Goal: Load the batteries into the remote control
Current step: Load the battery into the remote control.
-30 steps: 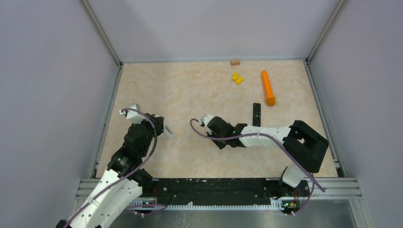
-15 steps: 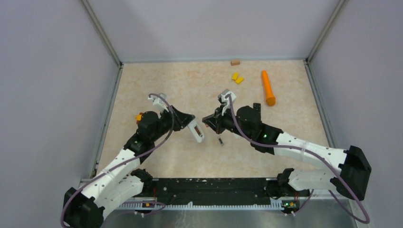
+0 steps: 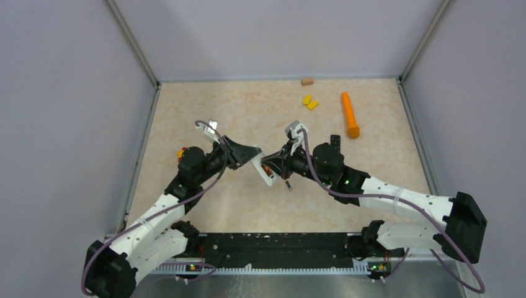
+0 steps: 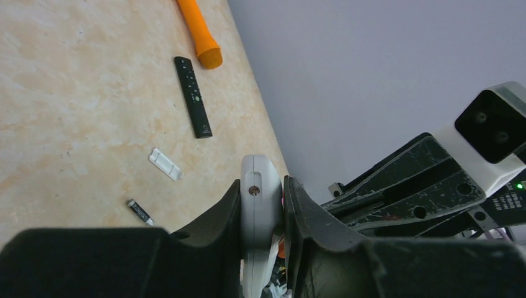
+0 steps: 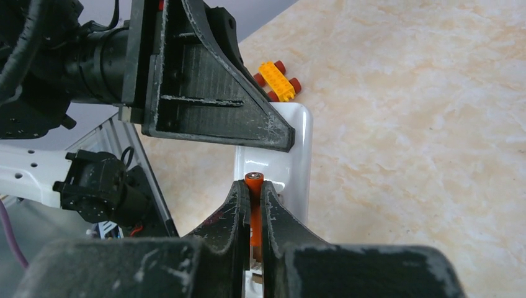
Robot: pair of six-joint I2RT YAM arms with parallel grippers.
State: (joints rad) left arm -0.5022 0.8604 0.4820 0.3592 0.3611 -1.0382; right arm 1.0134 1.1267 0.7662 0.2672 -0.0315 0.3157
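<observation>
Since the earlier frame both claws have converged over mid-worktop [image 3: 248, 211]. The left claw [image 3: 253, 156] clamps the white remote [image 3: 267, 174], tilted. The right claw [image 3: 275, 166] pinches the orange-red battery [image 5: 253, 180] at the remote's open bay. One dark battery [image 3: 288, 185] lies at its five o'clock.
</observation>
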